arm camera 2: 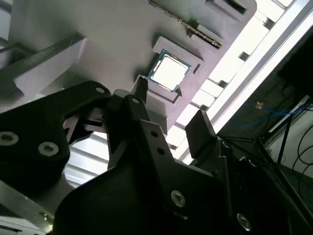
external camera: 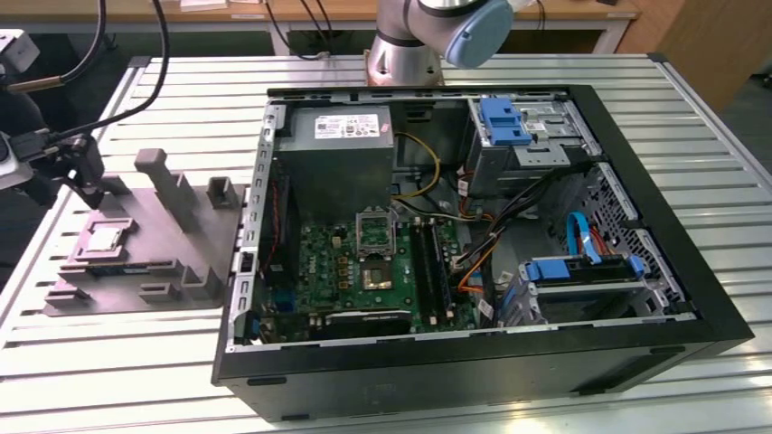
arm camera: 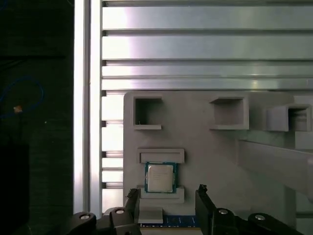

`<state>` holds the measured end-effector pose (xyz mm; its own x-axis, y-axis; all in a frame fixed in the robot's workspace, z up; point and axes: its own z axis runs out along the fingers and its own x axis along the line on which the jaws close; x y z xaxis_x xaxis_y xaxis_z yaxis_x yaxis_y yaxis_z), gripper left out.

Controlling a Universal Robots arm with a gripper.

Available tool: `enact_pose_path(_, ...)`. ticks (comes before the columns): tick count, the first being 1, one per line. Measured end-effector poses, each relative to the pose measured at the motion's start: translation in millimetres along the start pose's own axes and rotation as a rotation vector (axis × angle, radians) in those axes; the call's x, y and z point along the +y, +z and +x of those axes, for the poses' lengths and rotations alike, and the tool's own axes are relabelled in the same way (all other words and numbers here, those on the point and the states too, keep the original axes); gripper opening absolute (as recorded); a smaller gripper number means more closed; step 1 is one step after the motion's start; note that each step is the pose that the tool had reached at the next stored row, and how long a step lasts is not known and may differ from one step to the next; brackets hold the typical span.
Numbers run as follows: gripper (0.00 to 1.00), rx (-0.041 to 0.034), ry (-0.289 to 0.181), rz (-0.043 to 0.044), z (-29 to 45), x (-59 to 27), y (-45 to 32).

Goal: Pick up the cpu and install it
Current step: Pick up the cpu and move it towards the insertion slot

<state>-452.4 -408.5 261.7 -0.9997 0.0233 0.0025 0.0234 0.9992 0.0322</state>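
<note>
Slatted silver table [external camera: 121, 380] is lying closest to the exterior view's camera, and it is carrying everything else. On the exterior view's right, a big black computer case [external camera: 483, 371] is lying on its side with its inside open to see. A green board [external camera: 362, 267] is showing in it. The robot arm [external camera: 422, 32] is standing at the far side of the table, behind the case. On the exterior view's left, just beside the case, a grey moulded fixture [external camera: 181, 249] is sitting flat on the table. The gripper [arm camera: 167, 192] is hanging over the left part of this fixture. Its two black fingers [arm camera: 205, 205] are standing apart, with nothing held between them. The cpu [arm camera: 160, 177] is lying flat in a square pocket of the fixture, shiny side up. In the first wrist view it is sitting just ahead of the fingertips, and they are not touching it.
</note>
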Motion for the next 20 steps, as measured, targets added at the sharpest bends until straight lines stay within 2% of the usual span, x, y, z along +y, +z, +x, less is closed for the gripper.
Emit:
enact_pose_path(1,0.56,-0.0062,0.0,0.0017,0.1,0.0,0.6)
enact_pose_path(3,0.56,-0.0177,-0.001,0.0023,0.0,-0.1,2.4)
enact_pose_path(5,0.56,-0.0229,-0.001,0.002,0.0,-0.2,5.6)
enact_pose_path(12,0.56,-0.0275,0.02,0.0025,1.1,-0.5,17.7)
enact_pose_path(14,0.56,-0.0298,0.02,0.0022,3.0,-0.7,19.6)
enact_pose_path(20,0.56,-0.0303,0.02,0.0022,8.0,-0.9,21.8)
